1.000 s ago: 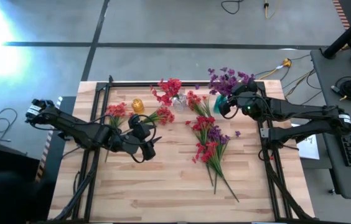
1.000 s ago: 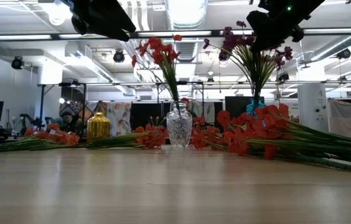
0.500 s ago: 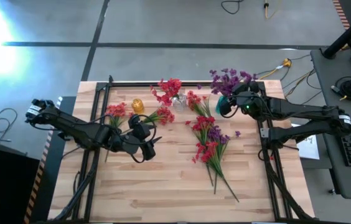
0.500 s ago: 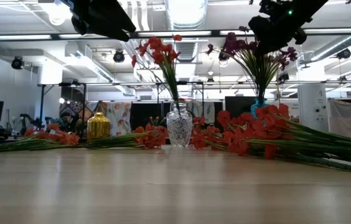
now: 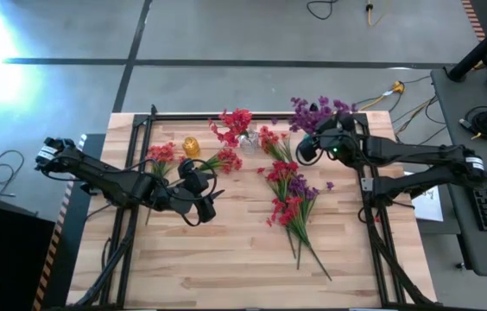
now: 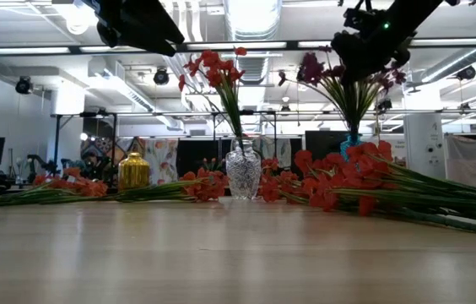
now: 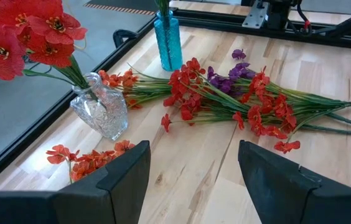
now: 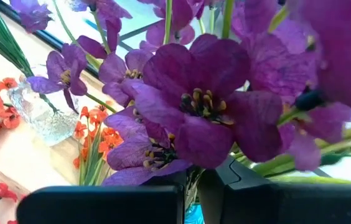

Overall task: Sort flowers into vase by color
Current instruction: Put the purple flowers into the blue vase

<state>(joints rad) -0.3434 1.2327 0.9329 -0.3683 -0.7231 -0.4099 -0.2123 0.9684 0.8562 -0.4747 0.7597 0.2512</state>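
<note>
The sorting looks partly done. A bunch of red-blossomed sprigs [image 5: 235,123] already stands in the clear cut-glass vase [image 7: 100,109] at the far middle of the wooden table [image 5: 226,259], and a spray of purple-blossomed sprigs [image 5: 317,112] stands in the slim blue glass vase [image 7: 167,41] at the far right. The small round golden vase [image 5: 191,146] appears to hold nothing yet.

Much is left — a mixed heap of red and purple sprigs [image 5: 291,200] lies flat in the table's middle, more orange-red sprigs [image 5: 224,161] lie beside the golden vase, and another small bunch [image 5: 161,154] lies to its left.

The right gripper [image 5: 306,149] sits among the purple blossoms over the blue vase, its jaws clenched; whether a stem is pinched between them I cannot tell, since petals fill the right wrist view. The left gripper [image 5: 200,207] hangs above the table's left-middle, jaws parted and holding nothing.

From above, the blue vase is hidden under its flowers, and the heap's tangled stems cannot be counted.
</note>
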